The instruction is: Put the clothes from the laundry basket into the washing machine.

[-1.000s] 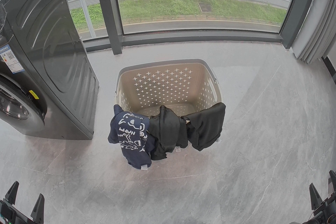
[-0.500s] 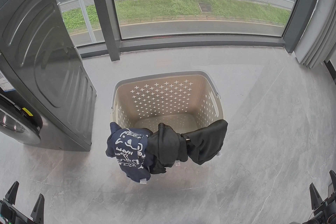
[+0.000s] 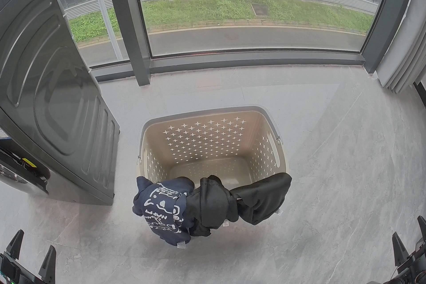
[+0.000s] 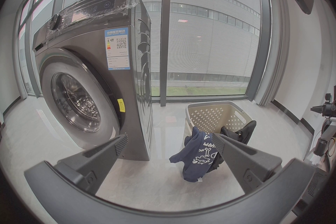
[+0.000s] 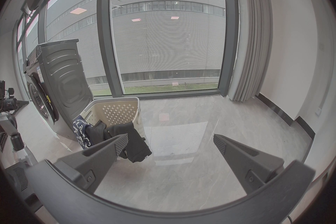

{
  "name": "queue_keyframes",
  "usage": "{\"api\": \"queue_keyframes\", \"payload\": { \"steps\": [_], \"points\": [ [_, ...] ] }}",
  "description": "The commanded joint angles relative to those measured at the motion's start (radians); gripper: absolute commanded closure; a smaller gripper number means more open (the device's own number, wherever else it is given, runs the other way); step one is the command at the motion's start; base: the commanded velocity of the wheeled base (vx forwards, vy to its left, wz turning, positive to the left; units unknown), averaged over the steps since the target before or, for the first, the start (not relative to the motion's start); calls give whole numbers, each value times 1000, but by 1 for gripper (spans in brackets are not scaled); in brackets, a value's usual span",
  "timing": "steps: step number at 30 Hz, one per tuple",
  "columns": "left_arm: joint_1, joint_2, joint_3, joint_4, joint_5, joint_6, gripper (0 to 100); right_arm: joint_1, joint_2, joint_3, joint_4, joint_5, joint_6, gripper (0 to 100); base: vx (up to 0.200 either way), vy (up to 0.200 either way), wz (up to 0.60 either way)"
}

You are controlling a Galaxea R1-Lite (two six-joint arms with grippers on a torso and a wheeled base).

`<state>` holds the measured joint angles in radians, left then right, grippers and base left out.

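Observation:
A beige laundry basket (image 3: 208,115) stands on the floor in front of me. Over its near rim hang a navy printed garment (image 3: 162,209) and two black garments (image 3: 212,205), (image 3: 262,198). A dark grey washing machine (image 3: 49,89) stands to the left of the basket; in the left wrist view its round glass door (image 4: 75,102) looks open. My left gripper (image 3: 33,249) is low at the near left, open with nothing in it, well short of the basket. My right gripper (image 3: 408,236) is at the near right, also open with nothing between its fingers.
A floor-to-ceiling window with dark frame posts (image 3: 126,18) runs behind the basket. A grey curtain (image 3: 406,54) hangs at the far right. Bare grey tile floor (image 3: 346,156) lies around the basket and toward the right.
The whole head view has shifted: the basket and the washing machine sit lower and closer in the picture, so the camera moved forward. Both grippers moved forward with it and hold the same opening.

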<state>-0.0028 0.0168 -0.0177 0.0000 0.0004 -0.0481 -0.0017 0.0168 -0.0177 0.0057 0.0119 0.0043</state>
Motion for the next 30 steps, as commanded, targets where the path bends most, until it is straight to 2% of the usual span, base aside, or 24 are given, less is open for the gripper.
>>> {"api": "queue_keyframes", "payload": {
  "steps": [1,10,16,25,30],
  "points": [
    [0,-8,16,0,0,-1,0,0,-17,16,0,0,0,0,0,0,0],
    [0,-8,16,0,1,-1,0,0,-17,16,0,0,0,0,200,0,0],
    [1,-8,16,0,1,-1,0,-1,-17,16,0,0,0,0,0,0,0],
    [0,-8,16,0,1,-1,0,-1,-17,16,0,0,0,0,200,0,0],
    [0,-8,16,0,1,-1,0,-1,-17,16,0,0,0,0,0,0,0]
  ]
}}
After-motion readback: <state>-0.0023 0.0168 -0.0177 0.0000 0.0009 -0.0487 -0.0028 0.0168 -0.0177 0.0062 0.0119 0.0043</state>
